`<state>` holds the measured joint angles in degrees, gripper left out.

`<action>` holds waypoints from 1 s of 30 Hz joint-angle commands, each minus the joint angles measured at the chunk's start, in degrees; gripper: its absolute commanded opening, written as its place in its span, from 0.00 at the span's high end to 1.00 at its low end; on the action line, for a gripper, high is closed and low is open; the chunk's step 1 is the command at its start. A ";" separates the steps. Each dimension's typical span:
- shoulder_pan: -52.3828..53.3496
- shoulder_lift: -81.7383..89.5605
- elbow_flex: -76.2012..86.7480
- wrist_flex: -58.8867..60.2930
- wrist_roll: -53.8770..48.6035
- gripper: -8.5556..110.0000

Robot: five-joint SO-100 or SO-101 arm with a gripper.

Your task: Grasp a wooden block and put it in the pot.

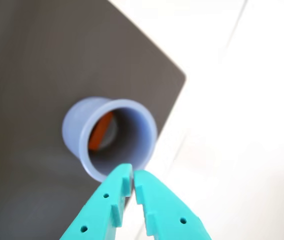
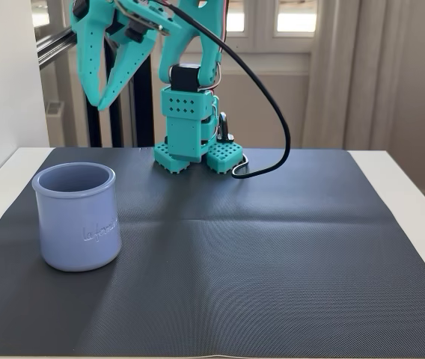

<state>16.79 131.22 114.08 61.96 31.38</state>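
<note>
The pot (image 1: 75, 128) is a pale lavender-blue cup standing on the dark mat, and the wrist view looks down into its mouth. Inside it, the red-brown wooden block (image 1: 100, 132) leans against the inner wall. My teal gripper (image 1: 133, 176) hangs above the pot's near rim, fingers together with only a thin slit between them and nothing held. In the fixed view the pot (image 2: 78, 224) stands at the mat's left and the block is hidden inside it. There the gripper (image 2: 103, 102) is raised well above the pot, pointing down.
A dark grey ribbed mat (image 2: 272, 247) covers most of the white table (image 2: 414, 194). The arm's teal base (image 2: 194, 146) stands at the mat's far edge, with a black cable (image 2: 281, 127) looping to its right. Windows and curtains are behind.
</note>
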 commanded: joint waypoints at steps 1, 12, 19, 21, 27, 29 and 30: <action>-3.69 9.14 6.86 -4.31 -9.58 0.93; -9.05 39.11 33.40 -18.90 -22.24 0.93; -11.95 56.34 44.82 -18.28 -22.24 0.93; -12.04 59.85 48.96 -18.28 -22.24 0.93; -16.44 63.46 56.60 -18.72 -24.26 0.93; -17.93 63.37 57.74 -18.81 -26.19 0.93; -18.11 63.37 58.36 -18.81 -26.63 0.93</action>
<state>-0.26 193.89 171.91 44.12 5.98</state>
